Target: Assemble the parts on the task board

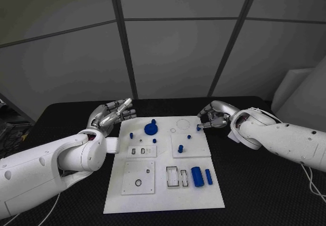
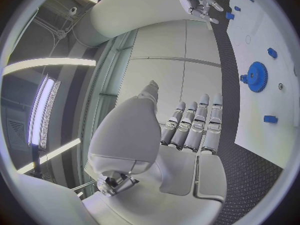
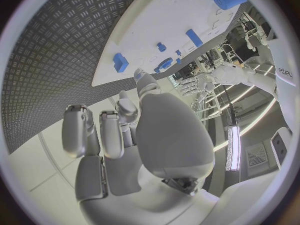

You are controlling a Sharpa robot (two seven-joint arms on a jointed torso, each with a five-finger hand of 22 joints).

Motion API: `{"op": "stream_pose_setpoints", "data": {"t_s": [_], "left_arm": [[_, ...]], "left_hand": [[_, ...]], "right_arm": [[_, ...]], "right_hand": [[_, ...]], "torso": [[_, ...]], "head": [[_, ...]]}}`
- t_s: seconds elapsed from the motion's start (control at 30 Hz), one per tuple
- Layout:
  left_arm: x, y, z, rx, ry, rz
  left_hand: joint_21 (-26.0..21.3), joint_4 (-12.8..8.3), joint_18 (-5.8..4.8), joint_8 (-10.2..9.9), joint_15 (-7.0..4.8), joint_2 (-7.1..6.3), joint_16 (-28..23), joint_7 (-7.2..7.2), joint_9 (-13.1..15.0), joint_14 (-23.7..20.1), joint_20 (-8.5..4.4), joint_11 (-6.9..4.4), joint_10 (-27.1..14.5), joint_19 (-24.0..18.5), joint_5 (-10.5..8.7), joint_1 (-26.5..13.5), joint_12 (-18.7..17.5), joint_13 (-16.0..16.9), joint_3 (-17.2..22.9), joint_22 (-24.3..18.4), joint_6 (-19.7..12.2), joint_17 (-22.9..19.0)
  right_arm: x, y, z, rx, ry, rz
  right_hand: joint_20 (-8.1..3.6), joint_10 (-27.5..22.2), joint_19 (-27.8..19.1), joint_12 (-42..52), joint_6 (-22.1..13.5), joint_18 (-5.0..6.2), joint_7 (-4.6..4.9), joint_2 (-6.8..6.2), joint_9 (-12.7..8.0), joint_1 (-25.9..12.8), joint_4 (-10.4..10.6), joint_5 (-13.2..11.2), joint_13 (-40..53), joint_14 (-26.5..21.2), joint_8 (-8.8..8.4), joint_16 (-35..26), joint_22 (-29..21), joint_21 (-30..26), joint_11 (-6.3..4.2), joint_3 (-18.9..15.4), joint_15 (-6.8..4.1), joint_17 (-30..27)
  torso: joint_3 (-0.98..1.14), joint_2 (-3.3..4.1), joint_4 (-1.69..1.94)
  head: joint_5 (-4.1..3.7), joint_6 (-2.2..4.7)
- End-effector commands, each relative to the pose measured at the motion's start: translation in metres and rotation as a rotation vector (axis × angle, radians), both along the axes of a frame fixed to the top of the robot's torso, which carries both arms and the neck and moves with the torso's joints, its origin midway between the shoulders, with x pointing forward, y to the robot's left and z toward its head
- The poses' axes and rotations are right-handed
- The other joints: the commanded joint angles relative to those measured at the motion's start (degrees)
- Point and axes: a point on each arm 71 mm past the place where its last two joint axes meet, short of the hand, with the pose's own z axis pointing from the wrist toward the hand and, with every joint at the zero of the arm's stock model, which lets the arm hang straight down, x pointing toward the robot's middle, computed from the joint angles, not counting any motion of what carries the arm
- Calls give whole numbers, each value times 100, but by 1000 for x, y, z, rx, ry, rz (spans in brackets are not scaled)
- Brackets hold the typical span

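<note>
- Task board (image 1: pixel 163 197) lay at the frame's centre, a blue gear (image 1: pixel 151 127) near its upper edge
- Left hand (image 1: pixel 113 114) hovered at the board's upper left corner, fingers straight, apart, holding nothing
- Right hand (image 1: pixel 212 117) at upper right hovered near a small blue part (image 1: pixel 198 126) at the board's edge

A black table (image 1: pixel 258 188) with a textured, diamond-patterned surface is seen under everything. Behind it, grey wall panels (image 1: pixel 176 56) divided by dark seams are seen. A white object (image 1: pixel 302 92) is leaned at the far right.
</note>
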Motion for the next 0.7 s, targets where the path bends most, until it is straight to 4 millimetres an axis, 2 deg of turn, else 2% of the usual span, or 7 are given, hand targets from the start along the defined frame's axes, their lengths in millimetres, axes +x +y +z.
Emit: {"op": "stream_pose_setpoints", "data": {"t_s": [0.03,0.43,0.7], "left_arm": [[0,-2,1,-2,-9,-14],[0,-2,1,-3,-8,-15],[0,-2,1,-3,-9,-14]], "left_hand": [[-40,-21,123,-23,-16,23,-28,524,-5,-37,4,-4,4,-43,-15,38,-11,-4,1,-9,12,-8],[-40,-21,123,-23,-16,23,-28,524,-5,-37,4,-4,4,-43,-15,38,-11,-4,1,-9,12,-8],[-40,-21,123,-23,-16,23,-28,524,-5,-37,4,-4,4,-43,-15,38,-11,-4,1,-9,12,-8]], "right_arm": [[1,0,-2,-43,16,25],[5,2,-7,-62,28,23],[5,4,-13,-72,44,29]], "right_hand": [[0,-38,-34,-32,-42,67,4,23,-6,48,-4,-25,-5,296,-18,-35,133,-23,-12,-17,37,61],[-6,-19,-26,-10,28,65,6,106,15,165,-40,62,21,302,29,-32,140,-26,-16,-7,32,81],[-15,8,-13,19,217,62,-14,169,42,198,-47,77,49,308,112,-31,152,-23,-33,-1,19,94]], "torso": [[-12,-1,-9],[-12,-8,2],[-10,-8,-5]], "head": [[-1,-13],[-6,-59],[1,-74]]}}
